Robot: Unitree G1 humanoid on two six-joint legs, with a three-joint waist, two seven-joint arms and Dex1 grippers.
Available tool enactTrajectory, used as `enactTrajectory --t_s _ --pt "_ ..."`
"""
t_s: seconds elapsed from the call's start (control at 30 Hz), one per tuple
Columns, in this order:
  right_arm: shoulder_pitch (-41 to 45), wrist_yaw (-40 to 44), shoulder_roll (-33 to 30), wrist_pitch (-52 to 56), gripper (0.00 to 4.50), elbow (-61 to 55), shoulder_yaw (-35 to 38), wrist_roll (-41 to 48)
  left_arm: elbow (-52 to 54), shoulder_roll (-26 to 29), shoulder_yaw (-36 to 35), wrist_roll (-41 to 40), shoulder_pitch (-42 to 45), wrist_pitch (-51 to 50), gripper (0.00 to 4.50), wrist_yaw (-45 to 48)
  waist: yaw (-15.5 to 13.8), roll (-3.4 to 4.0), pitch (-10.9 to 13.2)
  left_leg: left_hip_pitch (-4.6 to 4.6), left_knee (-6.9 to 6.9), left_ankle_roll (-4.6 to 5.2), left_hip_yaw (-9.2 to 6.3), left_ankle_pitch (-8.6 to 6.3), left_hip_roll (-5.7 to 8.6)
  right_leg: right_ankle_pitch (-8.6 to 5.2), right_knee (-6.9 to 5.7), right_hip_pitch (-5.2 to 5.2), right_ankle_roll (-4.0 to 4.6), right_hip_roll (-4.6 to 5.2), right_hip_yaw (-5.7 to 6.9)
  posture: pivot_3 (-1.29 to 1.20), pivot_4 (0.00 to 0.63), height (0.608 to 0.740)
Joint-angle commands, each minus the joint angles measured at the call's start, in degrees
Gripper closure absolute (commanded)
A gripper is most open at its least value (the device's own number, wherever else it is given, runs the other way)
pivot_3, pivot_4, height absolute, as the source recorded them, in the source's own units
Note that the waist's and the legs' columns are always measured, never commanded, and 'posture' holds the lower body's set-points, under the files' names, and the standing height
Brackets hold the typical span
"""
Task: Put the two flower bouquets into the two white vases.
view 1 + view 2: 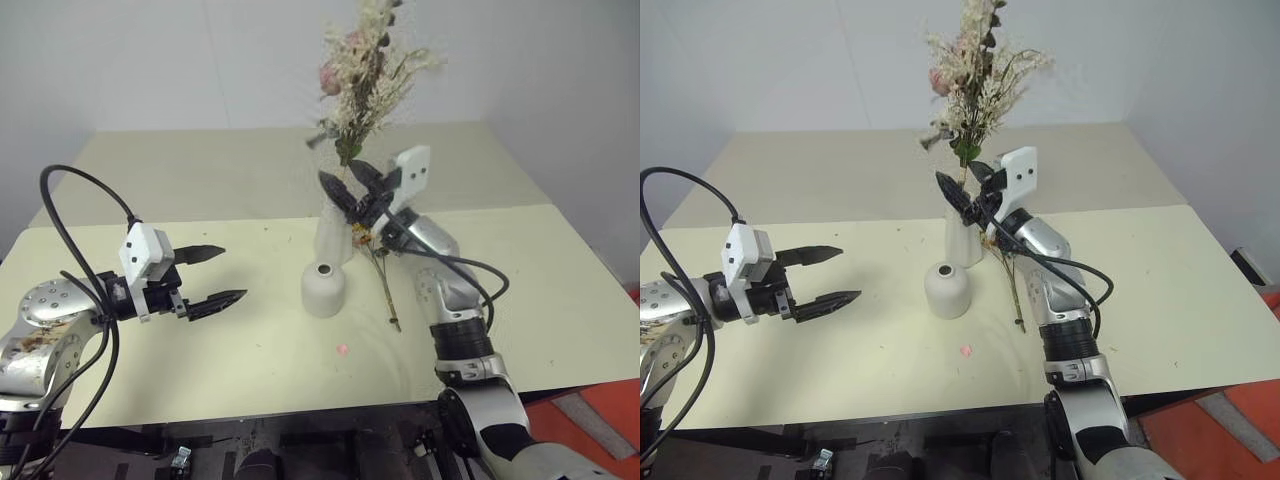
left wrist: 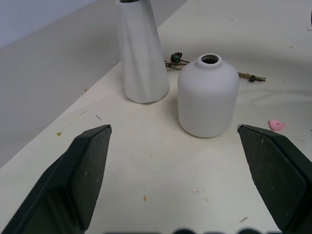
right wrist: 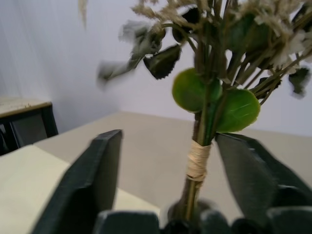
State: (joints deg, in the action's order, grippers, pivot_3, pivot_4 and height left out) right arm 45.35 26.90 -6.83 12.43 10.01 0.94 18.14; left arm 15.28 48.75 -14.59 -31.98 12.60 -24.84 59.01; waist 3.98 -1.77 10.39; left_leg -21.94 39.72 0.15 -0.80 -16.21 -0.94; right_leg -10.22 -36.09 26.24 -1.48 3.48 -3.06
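the big bushy bouquet point(image 1: 368, 75) is standing upright with its stems down in the mouth of the tall slim vase point(image 1: 333, 238), near the middle of the cream table point(image 1: 520, 290). the right gripper point(image 1: 350, 186) is sitting right at the top of that vase with its fingers spread wide on either side of the twine-wrapped stems, not pinching them; in the right wrist view there's clear air between each finger and the bunch.

the short squat vase point(image 1: 323, 288) is standing just in front of the tall one, nothing in its hole. the thin small sprig point(image 1: 384, 285) is lying flat on the table just beside both vases, on the right arm's side, stem pointing toward the robot. a tiny pink petal point(image 1: 342, 349) is sitting on the table in front of the squat vase.

the left gripper point(image 1: 218, 275) is hanging over the table well off to the left, fingers spread, holding nothing, pointed at the vases.
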Motion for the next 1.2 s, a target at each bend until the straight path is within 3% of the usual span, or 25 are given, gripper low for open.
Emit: enactTrajectory --t_s 0.03,0.2,0.37,0.47,0.6,0.7,0.8,1.2 --pt "0.0 -0.71 -0.23 -0.81 0.06 -3.91 0.42 -0.13 0.99 -0.09 -0.41 -0.64 1.24 1.08 0.0 0.16 -0.01 0.0 0.0 0.0 0.0 0.0 0.0 0.0 0.0 0.0 0.0 0.0 0.0 0.0 0.0 0.0 0.15 0.74" --pt "-1.04 -0.69 -1.6 -0.42 0.06 -5.8 0.02 -1.16 0.53 -0.29 0.24 -0.5 2.19 1.05 0.0 0.58 -0.03 0.0 0.0 0.0 0.0 0.0 0.0 0.0 0.0 0.0 0.0 0.0 0.0 0.0 0.0 0.0 0.15 0.74" --pt "-6.26 2.05 -8.09 6.0 0.06 -15.16 0.07 -0.13 0.3 -0.34 0.21 -0.29 2.53 1.09 0.0 0.68 -0.51 0.0 0.0 -0.06 0.0 0.0 -0.02 0.0 0.01 0.0 0.04 0.0 0.0 0.02 0.04 0.0 0.15 0.74" --pt "-6.56 -3.14 -13.24 22.39 0.06 -23.05 0.35 -1.33 0.65 -0.28 -0.47 -0.53 1.95 1.05 0.0 0.63 -0.76 -0.01 0.0 -0.06 0.04 0.0 -0.01 0.0 0.03 0.0 0.02 0.0 0.0 0.04 0.04 0.0 0.15 0.74" --pt "-1.4 -3.66 -22.1 47.87 0.06 -29.71 -1.42 0.75 0.36 0.06 -0.42 -0.52 1.82 0.96 0.0 1.19 -0.68 -0.01 0.0 0.0 0.04 0.01 0.0 0.0 0.01 -0.01 0.11 0.01 0.01 -0.01 0.01 0.0 0.15 0.74" --pt "4.04 -1.39 -27.67 60.84 0.06 -28.13 -6.35 1.25 -0.53 -0.04 0.36 -0.31 3.02 1.16 0.0 1.75 -0.66 -0.01 0.0 0.03 0.04 0.01 0.03 0.0 0.02 -0.02 0.21 0.0 0.01 -0.01 -0.02 0.0 0.15 0.74" --pt "7.66 0.4 -29.26 68.2 0.06 -22.77 -9.62 2.34 -1.33 -0.34 1.2 0.14 4.06 1.29 0.0 2.02 -0.68 -0.07 -0.04 0.1 0.04 0.02 0.01 -0.01 0.01 -0.03 0.26 -0.08 0.02 -0.05 0.01 0.0 0.15 0.74" --pt "10.31 6.83 -30.99 65.31 0.06 -5.28 -22.1 -1.03 1.23 -1.51 0.92 -0.04 1.53 1.63 0.0 0.09 -1.13 -0.08 -0.04 -0.09 0.05 0.03 0.02 -0.01 0.02 -0.02 0.27 -0.03 0.02 0.0 0.02 0.0 0.15 0.74"
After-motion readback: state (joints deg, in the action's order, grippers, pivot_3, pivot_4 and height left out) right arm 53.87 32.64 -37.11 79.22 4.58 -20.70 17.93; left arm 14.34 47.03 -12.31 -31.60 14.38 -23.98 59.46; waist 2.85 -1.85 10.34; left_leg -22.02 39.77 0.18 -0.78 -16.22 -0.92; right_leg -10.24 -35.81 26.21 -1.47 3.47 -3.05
